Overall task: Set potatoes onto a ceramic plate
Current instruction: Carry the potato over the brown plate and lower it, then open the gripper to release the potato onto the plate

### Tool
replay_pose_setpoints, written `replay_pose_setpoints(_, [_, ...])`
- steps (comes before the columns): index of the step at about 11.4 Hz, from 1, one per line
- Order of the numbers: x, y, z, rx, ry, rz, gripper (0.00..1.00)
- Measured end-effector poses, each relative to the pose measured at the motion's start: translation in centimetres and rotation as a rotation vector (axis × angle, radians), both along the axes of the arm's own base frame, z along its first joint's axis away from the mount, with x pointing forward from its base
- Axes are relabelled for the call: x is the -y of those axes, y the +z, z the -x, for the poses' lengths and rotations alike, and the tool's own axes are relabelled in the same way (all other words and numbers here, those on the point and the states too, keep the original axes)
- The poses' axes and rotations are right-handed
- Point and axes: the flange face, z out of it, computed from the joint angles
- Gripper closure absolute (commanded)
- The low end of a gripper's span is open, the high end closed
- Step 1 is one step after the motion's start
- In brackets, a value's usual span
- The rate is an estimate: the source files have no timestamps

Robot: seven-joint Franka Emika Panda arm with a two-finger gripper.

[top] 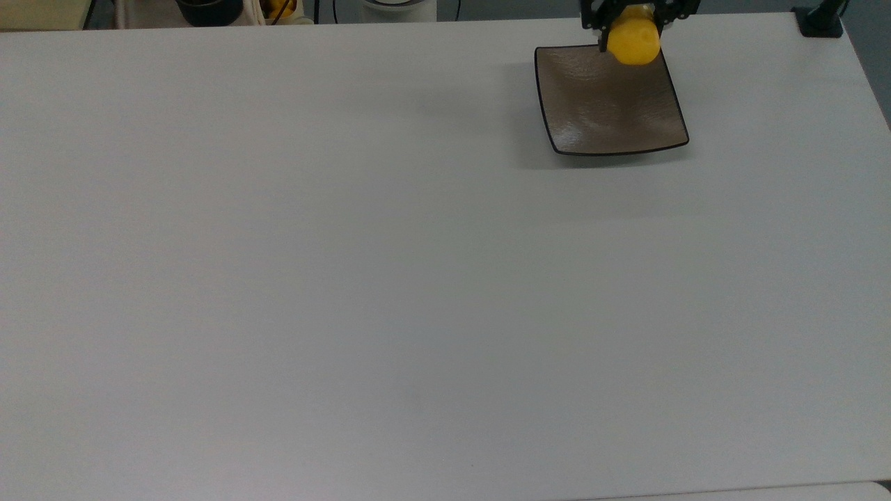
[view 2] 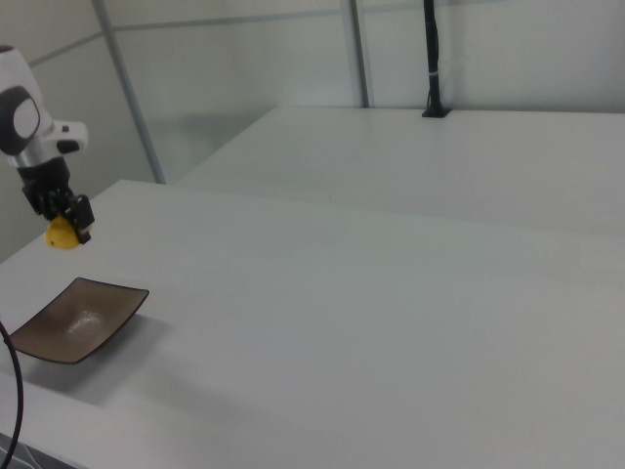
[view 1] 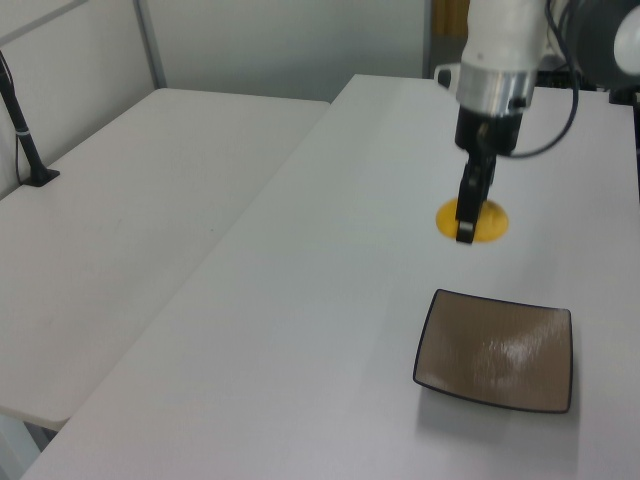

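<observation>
The potato [top: 633, 40] is a small bright yellow lump held between the black fingers of my gripper [top: 632, 28], which is shut on it. In the top view it hangs over the far edge of the ceramic plate [top: 598, 111], a square brown-grey dish with a dark rim. From the left view the potato [view 1: 480, 222] hangs in the air just beyond the plate [view 1: 495, 350], under my gripper [view 1: 468, 225]. The right view puts my gripper [view 2: 66, 225] and the potato [view 2: 61, 234] above the far side of the plate [view 2: 73, 319].
The plate sits on a wide white table [top: 348, 278]. A black clamp [top: 820, 24] stands at the table's far corner on the top view's right. A second white table [view 1: 120, 220] lies to the left view's left, with a black post [view 1: 25, 140].
</observation>
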Motion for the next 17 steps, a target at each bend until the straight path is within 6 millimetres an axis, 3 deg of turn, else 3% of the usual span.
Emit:
replay_pose_setpoints(4, [-2.6,-8.6,1.0,-0.043,0.014,0.011,0.64])
replay_pose_setpoints(9, [-3.5,-16.3,4.3,-0.031,0.044,0.074,0.61])
replay_pose_setpoints(11, [-3.5,-17.7,4.7,-0.025,0.04,0.091,0.32])
replay_pose_setpoints(12, [-3.5,-17.8,4.7,-0.026,0.04,0.091,0.13])
replay_pose_setpoints(13, [-3.5,-17.9,4.7,-0.026,0.039,0.092,0.0])
replay_pose_setpoints(17, [-3.6,-17.8,4.6,-0.026,0.026,0.09,0.0])
